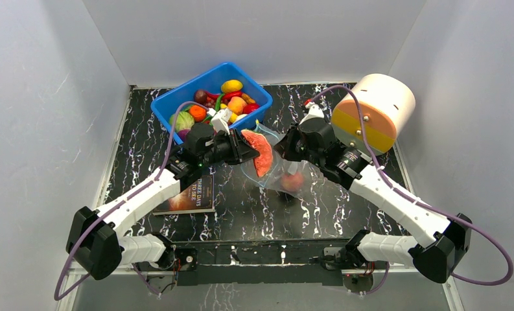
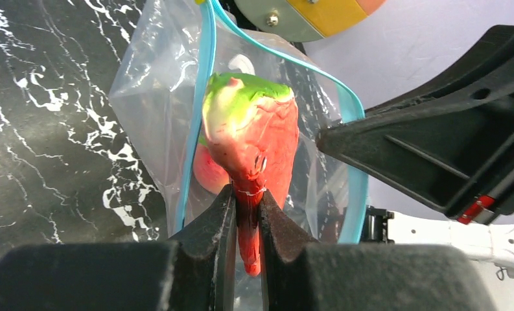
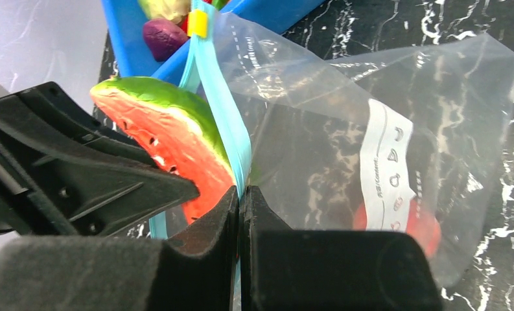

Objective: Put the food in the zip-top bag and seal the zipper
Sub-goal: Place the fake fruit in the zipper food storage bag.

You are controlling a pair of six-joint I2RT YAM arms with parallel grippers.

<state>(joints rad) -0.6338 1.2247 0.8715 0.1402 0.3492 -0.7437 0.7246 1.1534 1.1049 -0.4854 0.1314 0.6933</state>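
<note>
My left gripper (image 2: 246, 194) is shut on the thin red edge of the watermelon slice (image 2: 251, 129) and holds it with the green rind end in the open mouth of the zip-top bag (image 2: 150, 97). The blue-green zipper (image 2: 199, 97) loops round the slice. My right gripper (image 3: 241, 194) is shut on the zipper (image 3: 221, 110) and holds the bag (image 3: 319, 110) up above the table. A red fruit (image 3: 422, 230) lies at the bottom of the bag. In the top view the slice (image 1: 262, 154) sits between the left gripper (image 1: 244, 148) and the right gripper (image 1: 281, 148).
A blue bin (image 1: 170, 103) with several toy foods stands at the back left, just behind the left gripper. A book (image 1: 192, 194) lies under the left arm. A pink and yellow cylinder (image 1: 374, 110) stands at the back right. White walls close in three sides.
</note>
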